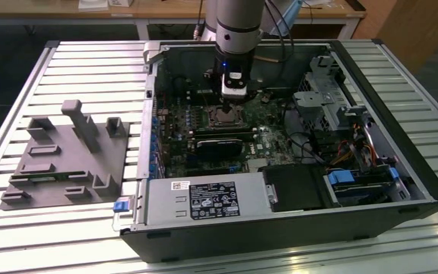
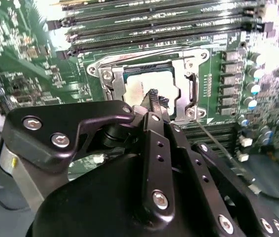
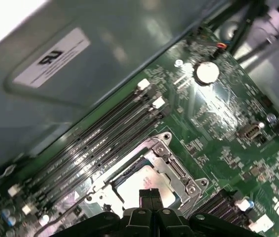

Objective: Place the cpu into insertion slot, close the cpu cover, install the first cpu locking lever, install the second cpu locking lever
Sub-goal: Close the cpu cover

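Desk: a slatted metal desk [image 1: 89, 68] carries an open black computer case [image 1: 280, 234] toward the edge on the exterior view's right. A grey moulded plastic holder [image 1: 67, 165] sits near the opposite edge.
Board: a green motherboard [image 1: 173, 137] lies flat in the floor of the case, so the arm works straight down into it.
Cpu: the small flat square cpu with a pale silvery top [image 2: 142, 86] is seated in the insertion slot [image 1: 224, 116], a silver-rimmed square socket beside the long black memory slots [image 2: 154, 29].
Cover: the thin silvery cpu cover [image 3: 171, 165] appears to lie down around the chip, its window leaving the metal top bare. I cannot tell whether it is fully flat.
Lever: a thin wire locking lever [image 2: 223, 148] juts out from a corner of the socket, and I judge it unlatched.
Fingers: the black gripper [image 2: 154, 101] hangs just over the chip, its fingers pressed together and holding nothing. The narrow tip suits pushing or hooking rather than carrying.
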Robot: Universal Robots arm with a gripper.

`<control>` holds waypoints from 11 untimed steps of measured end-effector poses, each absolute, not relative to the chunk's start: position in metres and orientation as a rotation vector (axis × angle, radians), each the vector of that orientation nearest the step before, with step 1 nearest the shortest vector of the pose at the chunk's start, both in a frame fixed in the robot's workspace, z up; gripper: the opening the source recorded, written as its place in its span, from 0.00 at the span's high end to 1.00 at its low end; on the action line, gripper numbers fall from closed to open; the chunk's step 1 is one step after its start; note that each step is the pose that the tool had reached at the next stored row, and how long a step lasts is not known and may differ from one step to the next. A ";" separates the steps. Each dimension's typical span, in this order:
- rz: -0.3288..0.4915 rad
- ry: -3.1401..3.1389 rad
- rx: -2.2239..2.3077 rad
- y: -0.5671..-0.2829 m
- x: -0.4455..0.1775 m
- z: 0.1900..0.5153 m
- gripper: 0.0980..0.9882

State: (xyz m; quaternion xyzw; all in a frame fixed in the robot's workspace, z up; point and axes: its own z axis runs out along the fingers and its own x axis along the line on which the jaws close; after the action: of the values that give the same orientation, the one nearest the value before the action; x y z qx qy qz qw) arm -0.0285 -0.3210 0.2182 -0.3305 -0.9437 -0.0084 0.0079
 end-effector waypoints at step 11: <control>-0.024 -3.041 -0.716 -0.321 -0.029 0.217 0.99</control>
State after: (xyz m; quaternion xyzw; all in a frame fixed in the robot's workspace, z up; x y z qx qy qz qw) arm -0.0285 -0.3210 0.2173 -0.2290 -0.9734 -0.0076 0.0088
